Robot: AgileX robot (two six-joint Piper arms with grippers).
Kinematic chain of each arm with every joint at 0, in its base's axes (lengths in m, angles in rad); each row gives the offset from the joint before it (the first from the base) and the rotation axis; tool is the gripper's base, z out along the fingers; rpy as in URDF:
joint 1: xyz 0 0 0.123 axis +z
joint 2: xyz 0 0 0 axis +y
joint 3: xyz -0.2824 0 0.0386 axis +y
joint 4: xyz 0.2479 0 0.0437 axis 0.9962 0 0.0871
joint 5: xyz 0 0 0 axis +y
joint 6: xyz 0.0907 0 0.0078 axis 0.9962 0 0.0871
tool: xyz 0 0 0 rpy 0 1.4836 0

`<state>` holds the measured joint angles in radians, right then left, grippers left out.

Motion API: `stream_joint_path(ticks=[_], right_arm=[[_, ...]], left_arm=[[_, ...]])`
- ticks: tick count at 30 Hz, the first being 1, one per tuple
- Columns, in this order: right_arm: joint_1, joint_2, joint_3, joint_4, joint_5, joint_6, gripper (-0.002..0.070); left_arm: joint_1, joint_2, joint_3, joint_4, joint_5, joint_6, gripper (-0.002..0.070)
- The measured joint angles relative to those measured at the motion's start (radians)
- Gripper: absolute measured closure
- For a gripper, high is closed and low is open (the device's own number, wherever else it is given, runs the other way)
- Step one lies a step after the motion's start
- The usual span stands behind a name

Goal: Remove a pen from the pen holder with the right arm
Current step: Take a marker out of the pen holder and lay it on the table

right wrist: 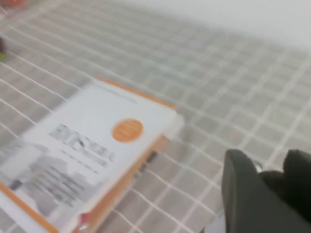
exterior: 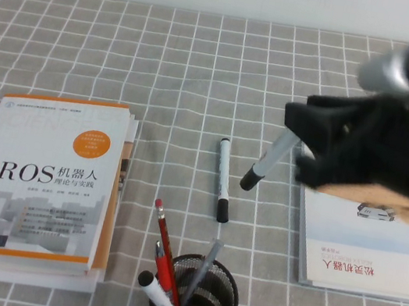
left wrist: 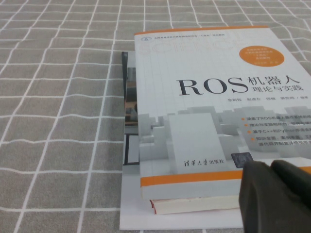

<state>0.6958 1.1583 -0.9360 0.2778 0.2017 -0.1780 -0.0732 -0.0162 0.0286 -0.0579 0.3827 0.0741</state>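
Right gripper (exterior: 307, 146) hangs above the surface (exterior: 204, 66), seen as a dark blurred mass in the high view. Its jaws are clamped on the upper end of a silver pen (exterior: 270, 161). The pen slants down and out from the jaws toward the robot's left, black tip lowest; cannot tell whether the tip touches the cloth. Directly beneath the jaws lies a pale booklet (exterior: 368, 261), flat. The pen holder (exterior: 228, 278), black mesh, stands well apart from the jaws, nearer the robot and to their left. It is upright and packed with red pencils, a grey pen and markers. Between the holder and the jaws, a white marker (exterior: 223, 180) with black ends lies flat, just beside the silver pen's tip but apart from it. The ROS book (exterior: 42, 172) sits far to the left of the jaws, on top of a stack. The right wrist view gives only smeared dark fingers (right wrist: 243, 194) at its edge and the ROS book (right wrist: 92, 155) beyond; the grip on the pen reads from the high view alone. Left gripper (left wrist: 273, 174) shows only in its own wrist view. Its jaws are pressed together with nothing between them, hovering over the near corner of the ROS book (left wrist: 204, 121). That view also shows the thinner volumes under the book.
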Motion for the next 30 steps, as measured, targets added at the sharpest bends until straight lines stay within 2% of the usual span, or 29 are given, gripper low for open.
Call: stream_joint_path(ticks=[8, 16, 24, 30], right_arm=[[-0.122, 0.363, -0.365, 0.093, 0.361, 0.002, 0.056], [-0.205, 0.722, -0.776, 0.097, 0.754, 0.072, 0.056], [-0.239, 0.919, -1.079, 0.043, 0.986, 0.168, 0.056], [-0.25, 1.038, -1.162, 0.05, 1.027, 0.199, 0.056]], left_arm=[[0.0, 0.0, 0.0, 0.0, 0.0, 0.0, 0.0678], [0.0, 0.0, 0.0, 0.0, 0.0, 0.0, 0.0678], [0.0, 0.0, 0.0, 0.0, 0.0, 0.0, 0.0678], [0.0, 0.0, 0.0, 0.0, 0.0, 0.0, 0.0678]])
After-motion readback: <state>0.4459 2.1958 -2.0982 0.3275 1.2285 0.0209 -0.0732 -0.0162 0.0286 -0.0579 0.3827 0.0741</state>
